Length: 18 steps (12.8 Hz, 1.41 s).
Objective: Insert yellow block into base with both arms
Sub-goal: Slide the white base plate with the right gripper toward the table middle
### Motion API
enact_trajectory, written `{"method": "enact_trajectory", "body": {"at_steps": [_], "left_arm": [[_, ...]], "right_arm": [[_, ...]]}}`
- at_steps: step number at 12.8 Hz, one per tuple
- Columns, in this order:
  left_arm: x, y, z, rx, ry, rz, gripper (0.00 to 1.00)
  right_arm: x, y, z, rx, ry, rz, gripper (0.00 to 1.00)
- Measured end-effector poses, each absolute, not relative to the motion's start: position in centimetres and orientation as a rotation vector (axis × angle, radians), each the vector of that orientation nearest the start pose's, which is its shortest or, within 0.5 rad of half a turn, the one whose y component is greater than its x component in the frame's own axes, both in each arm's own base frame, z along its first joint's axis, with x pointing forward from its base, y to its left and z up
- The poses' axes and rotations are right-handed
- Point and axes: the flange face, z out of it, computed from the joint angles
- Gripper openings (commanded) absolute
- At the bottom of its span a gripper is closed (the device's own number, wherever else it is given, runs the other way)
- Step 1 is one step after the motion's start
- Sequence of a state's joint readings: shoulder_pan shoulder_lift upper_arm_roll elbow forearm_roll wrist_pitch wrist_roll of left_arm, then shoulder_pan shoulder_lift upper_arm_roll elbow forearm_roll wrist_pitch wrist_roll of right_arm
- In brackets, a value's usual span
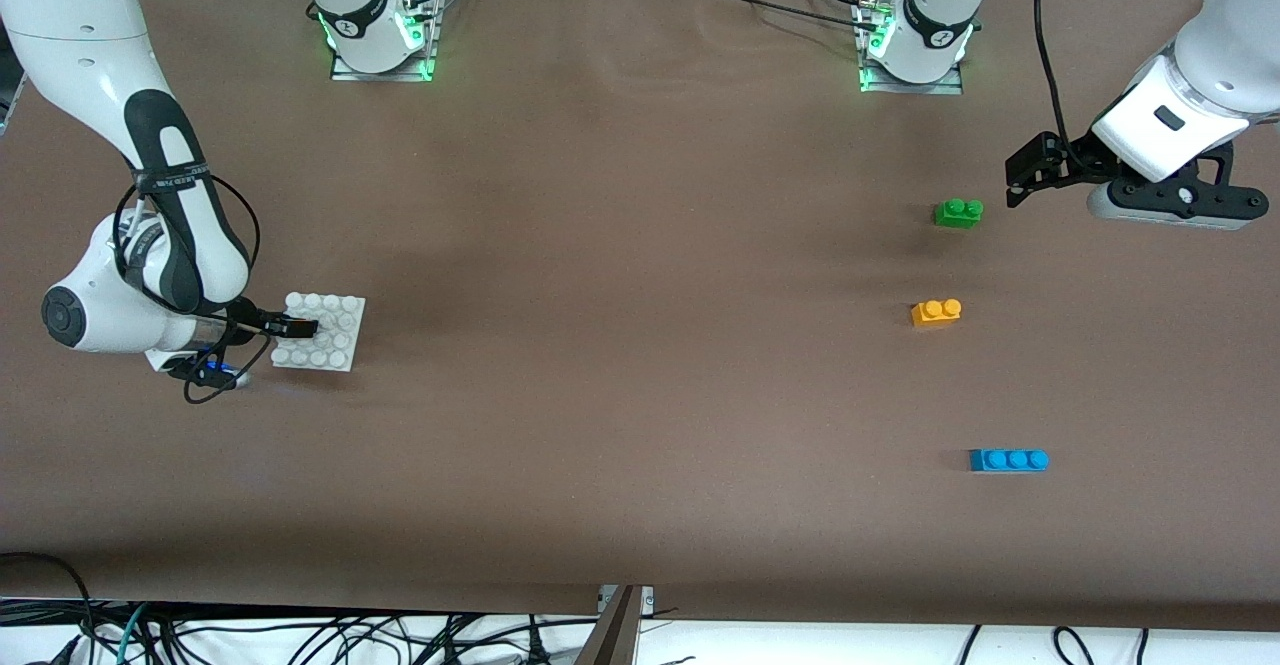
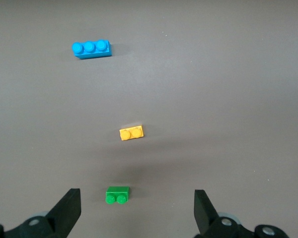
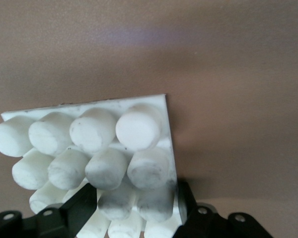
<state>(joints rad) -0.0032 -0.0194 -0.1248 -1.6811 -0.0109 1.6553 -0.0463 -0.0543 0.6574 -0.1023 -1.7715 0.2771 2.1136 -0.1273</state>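
Observation:
The yellow block [image 1: 936, 312] sits alone on the brown table toward the left arm's end; it also shows in the left wrist view [image 2: 131, 133]. The white studded base [image 1: 335, 343] lies flat at the right arm's end. My right gripper [image 1: 300, 326] is low at the base, its fingers closed across two rows of studs at one edge of the plate [image 3: 89, 144]; the gripper [image 3: 135, 201] has one finger between studs and one at the plate's side. My left gripper [image 1: 1170, 207] hangs open and empty in the air beside the green brick; it also shows in the left wrist view [image 2: 136, 213].
A green two-stud brick [image 1: 958, 212] lies farther from the front camera than the yellow block, and shows between the left fingers [image 2: 117, 195]. A blue three-stud brick [image 1: 1008, 460] lies nearer to the front camera [image 2: 91, 48]. The arm bases stand along the back edge.

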Motion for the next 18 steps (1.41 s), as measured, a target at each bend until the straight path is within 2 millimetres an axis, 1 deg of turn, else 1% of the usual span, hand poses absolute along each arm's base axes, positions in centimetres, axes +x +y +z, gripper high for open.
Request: {"method": "enact_trajectory", "body": {"at_steps": [5,7,12,16,18], "left_arm": [[54.9,-6.9,59.0,-3.147,0.117,0.012,1.00],[54.9,-6.9,59.0,-3.147,0.117,0.012,1.00],[54.9,-6.9,59.0,-3.147,0.118,0.012,1.00],[54.9,-6.9,59.0,-3.147,0.119,0.011,1.00],[54.9,-7.0,59.0,-3.147,0.120,0.011,1.00]], "right_arm": [[62.2,-5.6,16.9,-2.893,0.250,0.420,0.76],[62.4,-4.7,16.8,-2.880,0.264,0.420,0.77],[62.7,-1.1,16.7,-2.854,0.306,0.425,0.77],[63.4,0.9,16.7,-2.827,0.319,0.415,0.77],[63.7,2.3,16.7,-2.830,0.330,0.416,0.77]]}}
